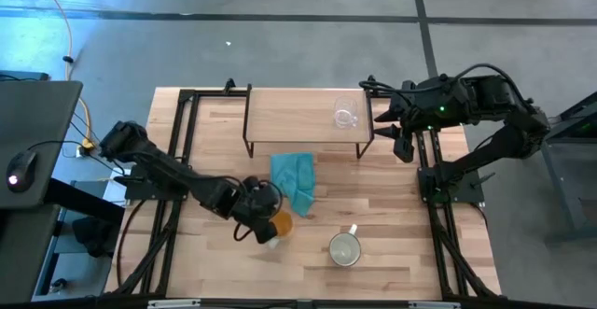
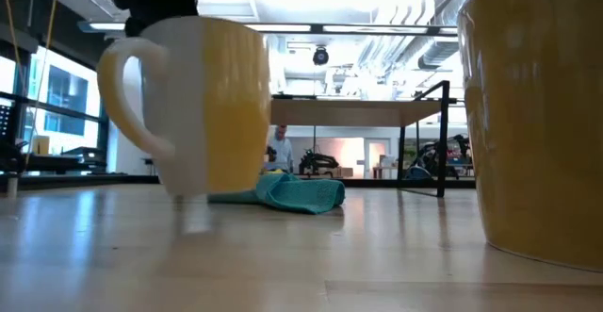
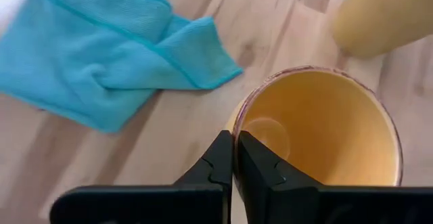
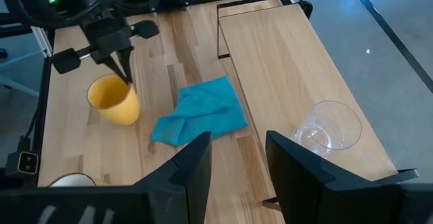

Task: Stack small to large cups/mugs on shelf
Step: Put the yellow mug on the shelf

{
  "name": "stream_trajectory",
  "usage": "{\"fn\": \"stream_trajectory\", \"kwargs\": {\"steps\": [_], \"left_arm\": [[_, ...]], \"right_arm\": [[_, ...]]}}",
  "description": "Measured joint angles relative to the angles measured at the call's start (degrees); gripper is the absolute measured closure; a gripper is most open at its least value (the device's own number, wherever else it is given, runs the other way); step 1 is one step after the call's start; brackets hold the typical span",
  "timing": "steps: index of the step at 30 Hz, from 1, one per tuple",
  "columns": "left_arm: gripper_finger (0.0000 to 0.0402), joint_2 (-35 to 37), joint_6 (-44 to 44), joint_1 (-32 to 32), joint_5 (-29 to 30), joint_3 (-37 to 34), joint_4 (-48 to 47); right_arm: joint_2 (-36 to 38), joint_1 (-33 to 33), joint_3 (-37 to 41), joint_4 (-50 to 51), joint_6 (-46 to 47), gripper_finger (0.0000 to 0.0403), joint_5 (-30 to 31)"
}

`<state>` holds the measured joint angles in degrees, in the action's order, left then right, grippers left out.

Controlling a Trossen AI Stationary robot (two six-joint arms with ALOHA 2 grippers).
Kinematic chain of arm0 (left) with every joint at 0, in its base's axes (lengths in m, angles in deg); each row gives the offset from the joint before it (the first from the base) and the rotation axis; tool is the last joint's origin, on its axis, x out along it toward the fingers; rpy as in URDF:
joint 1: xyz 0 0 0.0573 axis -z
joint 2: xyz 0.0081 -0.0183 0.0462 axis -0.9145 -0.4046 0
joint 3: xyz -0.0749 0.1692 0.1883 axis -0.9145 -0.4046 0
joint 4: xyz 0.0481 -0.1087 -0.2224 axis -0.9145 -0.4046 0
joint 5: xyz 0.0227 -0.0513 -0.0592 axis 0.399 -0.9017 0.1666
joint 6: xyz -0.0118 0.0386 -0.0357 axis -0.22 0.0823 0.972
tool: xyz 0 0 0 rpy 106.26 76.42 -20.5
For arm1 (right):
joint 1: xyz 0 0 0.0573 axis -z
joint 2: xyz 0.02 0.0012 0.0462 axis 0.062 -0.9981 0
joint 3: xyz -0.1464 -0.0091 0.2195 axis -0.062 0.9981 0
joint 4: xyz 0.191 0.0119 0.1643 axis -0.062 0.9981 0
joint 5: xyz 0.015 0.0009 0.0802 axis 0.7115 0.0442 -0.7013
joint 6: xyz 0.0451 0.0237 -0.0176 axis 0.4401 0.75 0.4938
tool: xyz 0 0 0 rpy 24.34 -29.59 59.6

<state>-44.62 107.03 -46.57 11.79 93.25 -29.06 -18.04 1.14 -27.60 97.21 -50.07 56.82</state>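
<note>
The orange mug (image 1: 279, 223) sits near the table's middle, right of my left gripper (image 3: 234, 137), which is shut on its rim. The small clear glass cup (image 1: 345, 115) stands upright on the low wooden shelf (image 1: 289, 113) at the far side. The larger cream mug (image 1: 345, 248) stands on the table near the near edge, very close in the low view (image 2: 537, 114). My right gripper (image 4: 237, 170) is open, hovering off the shelf's right end, close to the glass cup (image 4: 326, 130). My left gripper holds the orange mug by its rim (image 3: 237, 119), one finger inside the mug and one outside, the wall pinched between them. The fingers come from above, pointing down (image 4: 125, 75). The mug stays upright, and in the low view its base (image 2: 203, 191) seems a little above the table.
A crumpled teal cloth (image 1: 294, 180) lies on the table between the shelf and the orange mug. Black frame rails (image 1: 177, 160) run along the table's left and right sides. The shelf's top left of the glass cup is bare wood.
</note>
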Motion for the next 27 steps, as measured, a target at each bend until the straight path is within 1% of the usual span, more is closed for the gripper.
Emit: {"fn": "stream_trajectory", "kwargs": {"steps": [5, 15, 21, 27], "left_arm": [[0.0402, 0.0, -4.1, -2.1, -0.2, 3.5, -5.6], [0.0401, 0.0, -12.2, -8.5, -4.1, 9.0, -9.9], [0.0401, 0.0, -17.7, -13.2, -4.6, 14.4, -15.2], [0.0401, 0.0, -23.2, -19.0, -8.0, 19.4, -18.5]], "right_arm": [[0.0, 0.0, 0.0, 0.0, 0.0, 0.0269, 0.0], [0.0, 0.0, 0.0, 1.2, -0.5, 0.0269, 0.0], [0.0, 0.0, 0.0, 3.0, -0.1, 0.0269, 0.0], [0.0, 0.0, 0.0, 3.1, 0.1, 0.0269, 0.0]]}}
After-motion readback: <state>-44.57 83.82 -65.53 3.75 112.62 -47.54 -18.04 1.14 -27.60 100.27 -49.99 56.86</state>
